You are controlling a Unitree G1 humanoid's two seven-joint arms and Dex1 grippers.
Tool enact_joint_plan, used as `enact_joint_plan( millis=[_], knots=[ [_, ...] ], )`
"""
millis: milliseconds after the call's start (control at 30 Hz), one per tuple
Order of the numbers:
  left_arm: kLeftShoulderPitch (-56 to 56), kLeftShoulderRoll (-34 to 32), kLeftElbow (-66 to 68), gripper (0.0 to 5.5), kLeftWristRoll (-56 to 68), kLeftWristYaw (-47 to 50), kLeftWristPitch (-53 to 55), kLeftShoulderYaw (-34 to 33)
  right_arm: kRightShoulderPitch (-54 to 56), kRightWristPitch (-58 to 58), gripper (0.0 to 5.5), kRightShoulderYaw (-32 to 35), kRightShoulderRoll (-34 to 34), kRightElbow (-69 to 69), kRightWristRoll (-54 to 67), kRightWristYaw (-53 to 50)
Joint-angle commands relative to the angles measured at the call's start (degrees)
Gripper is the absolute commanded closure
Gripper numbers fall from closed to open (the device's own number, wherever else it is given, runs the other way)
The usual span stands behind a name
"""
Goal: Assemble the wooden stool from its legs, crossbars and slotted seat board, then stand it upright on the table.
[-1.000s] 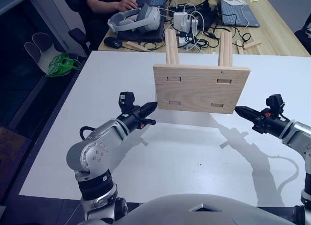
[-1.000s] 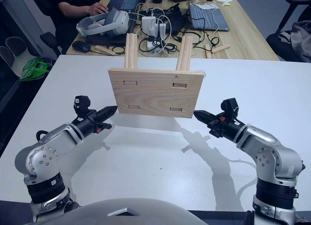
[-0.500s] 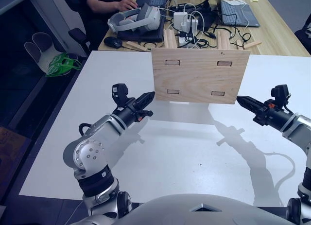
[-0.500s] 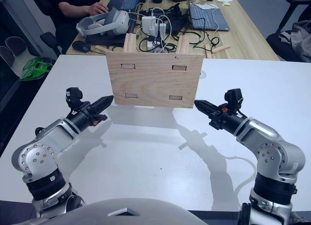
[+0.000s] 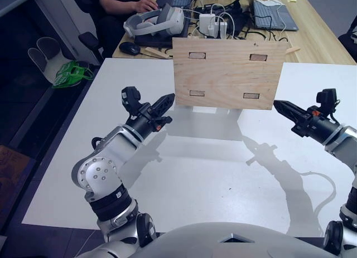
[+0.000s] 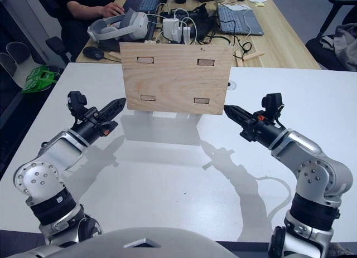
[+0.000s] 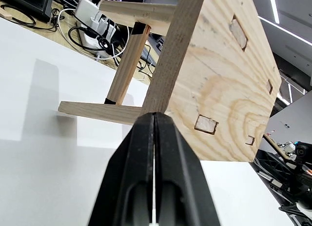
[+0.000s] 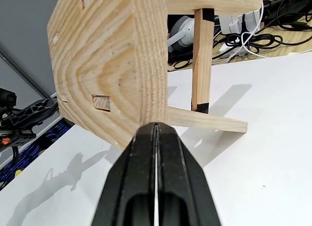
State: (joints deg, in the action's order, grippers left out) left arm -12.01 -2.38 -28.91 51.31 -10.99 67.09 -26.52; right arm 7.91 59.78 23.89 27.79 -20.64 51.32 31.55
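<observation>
Left gripper (image 5: pixel 169 98), fingers pressed together, and right gripper (image 5: pixel 278 105) (likewise closed) pin the seat board (image 5: pixel 227 74) by opposite edges between their tips, likely to swing it upright.

left arm (image 5: pixel 114 152): bent at the elbow, forearm stretched forward and inward | left gripper (image 5: pixel 167 100): jaws pressed flat together, tip pointed up and toward the right | right arm (image 5: pixel 341 142): forearm angled inward | right gripper (image 5: pixel 280 106): jaws closed tight together, tip pointed toward the left | both tips are held raised, well apart, facing each other
</observation>
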Motion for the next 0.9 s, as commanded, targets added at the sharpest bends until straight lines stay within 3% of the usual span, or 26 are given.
enact_joint_plan(
  millis=[33, 900],
  knots=[
    [-4.7, 3.0, -0.5, 5.46, 10.9, -1.6, 2.1, 5.2, 4.3, 1.9, 5.5, -4.4, -2.6, -4.1, 8.5, 2.3],
    [-4.2, -5.5, 1.2, 5.46, 26.8, 10.0, -9.7, 12.4, 8.1, 0.6, 5.5, -2.4, -3.0, -1.9, 20.0, -6.5]
  ],
)
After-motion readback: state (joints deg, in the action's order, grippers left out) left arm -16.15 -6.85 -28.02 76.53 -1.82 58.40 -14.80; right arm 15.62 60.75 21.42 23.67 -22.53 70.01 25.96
